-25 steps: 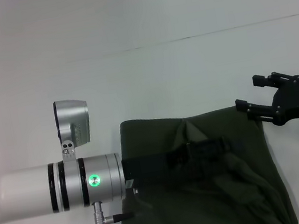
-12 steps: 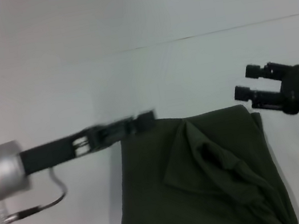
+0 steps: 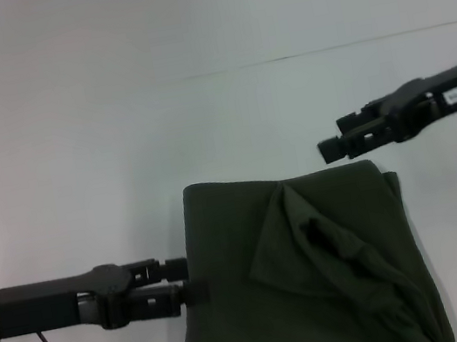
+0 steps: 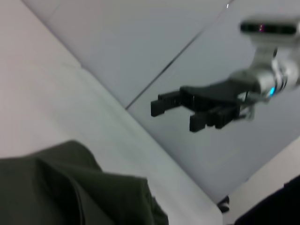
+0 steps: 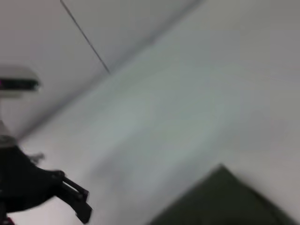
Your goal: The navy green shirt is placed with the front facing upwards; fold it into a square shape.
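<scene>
Left arm rose slightly and pulled back since earlier frames; right arm swung up and inward.

- Folded dark olive-green cotton shirt: nearest, flat on white table, roughly square, loose wrinkled flap across right half.
- Left gripper: at shirt's left edge, low; fingers parted, nothing held.
- Right gripper: farther, above shirt's far right corner, clear of cloth; fingers parted, seen in left wrist view, empty.

Risk, judged: left fingertips hovering above the edge could snag cloth on withdrawal and drag the fold open. Loose flap spoils the square outline.
</scene>
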`<state>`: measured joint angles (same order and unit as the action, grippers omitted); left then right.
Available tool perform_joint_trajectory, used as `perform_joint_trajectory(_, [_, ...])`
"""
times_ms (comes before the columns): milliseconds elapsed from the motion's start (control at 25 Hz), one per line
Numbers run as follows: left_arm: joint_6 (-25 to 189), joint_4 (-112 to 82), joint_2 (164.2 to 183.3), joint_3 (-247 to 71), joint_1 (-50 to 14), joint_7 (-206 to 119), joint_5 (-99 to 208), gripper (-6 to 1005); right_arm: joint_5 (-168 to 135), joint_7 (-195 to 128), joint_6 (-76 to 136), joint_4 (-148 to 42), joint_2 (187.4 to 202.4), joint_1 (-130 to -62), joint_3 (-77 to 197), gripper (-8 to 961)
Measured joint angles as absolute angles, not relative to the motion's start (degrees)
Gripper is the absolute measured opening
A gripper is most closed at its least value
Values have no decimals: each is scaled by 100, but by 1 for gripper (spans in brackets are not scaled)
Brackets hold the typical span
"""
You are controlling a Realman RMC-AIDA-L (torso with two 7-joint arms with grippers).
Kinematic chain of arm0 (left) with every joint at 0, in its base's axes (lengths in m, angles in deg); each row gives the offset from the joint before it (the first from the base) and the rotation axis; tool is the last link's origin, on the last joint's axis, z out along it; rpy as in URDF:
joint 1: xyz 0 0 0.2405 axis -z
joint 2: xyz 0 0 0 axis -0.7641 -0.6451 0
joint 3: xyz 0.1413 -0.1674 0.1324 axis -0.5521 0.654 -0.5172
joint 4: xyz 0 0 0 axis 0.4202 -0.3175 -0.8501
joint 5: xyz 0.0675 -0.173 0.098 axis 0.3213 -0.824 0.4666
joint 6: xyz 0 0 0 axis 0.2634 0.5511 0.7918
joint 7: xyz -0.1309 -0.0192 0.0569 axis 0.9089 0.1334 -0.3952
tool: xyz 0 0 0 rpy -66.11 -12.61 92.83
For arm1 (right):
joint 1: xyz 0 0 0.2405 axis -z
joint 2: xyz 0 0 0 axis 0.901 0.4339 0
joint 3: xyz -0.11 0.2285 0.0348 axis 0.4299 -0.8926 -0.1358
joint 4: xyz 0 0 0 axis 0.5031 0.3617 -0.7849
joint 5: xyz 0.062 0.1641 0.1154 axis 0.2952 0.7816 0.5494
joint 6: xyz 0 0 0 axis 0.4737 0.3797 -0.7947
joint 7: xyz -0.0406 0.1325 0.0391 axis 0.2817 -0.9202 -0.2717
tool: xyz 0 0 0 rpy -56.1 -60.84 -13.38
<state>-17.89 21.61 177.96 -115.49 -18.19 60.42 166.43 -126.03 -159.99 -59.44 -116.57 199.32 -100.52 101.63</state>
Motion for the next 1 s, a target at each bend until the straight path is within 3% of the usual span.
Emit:
perform_joint_trajectory(160, [-1791,2163,17801,-11602,-1792,6031,16733,930,-13755,-17169,-6327,-11770,19944,-10811,10247,791])
perform_joint_trajectory(480, [-1775,2163,17783,-11615,-1726,6021,16735,930,-15152,-18240,-6926,-11449,20138,-11878,10773,790])
perform_joint_trajectory(600, [-1768,2147,17782,-11639,-1705,6011,16738,930,-15447,-18257,-6851,-11299,20213,-12051,11400,790])
perform_joint_trajectory(1000, [-1753,2096,17823,-11654,-1703,5997,16739,929,-15461,-18268,-6369,-11161,20229,-12048,12144,789])
